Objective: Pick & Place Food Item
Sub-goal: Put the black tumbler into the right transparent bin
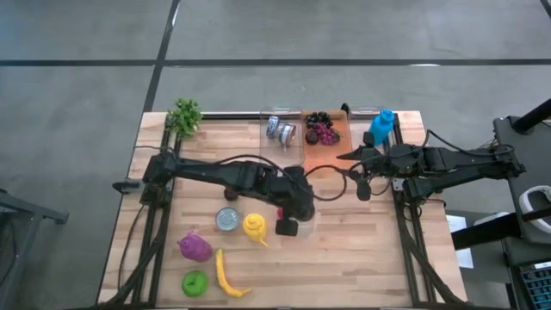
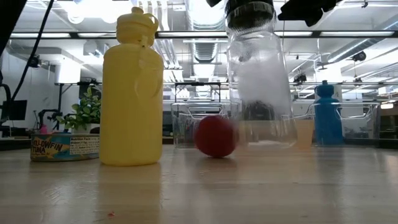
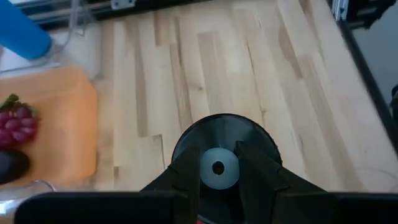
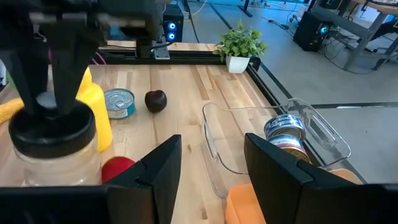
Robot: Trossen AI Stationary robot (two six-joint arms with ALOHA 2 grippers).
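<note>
Clear plastic jar [image 2: 260,87] stands upright mid-desk; I see my left gripper [image 3: 217,171] clamped on its black lid from above, right gripper [image 4: 211,168] apart near the right edge.

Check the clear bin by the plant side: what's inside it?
The clear bin holds tins side by side, two by the high view. Neither tin covers most of the other, and the tins hide the bin floor beneath them.
</note>
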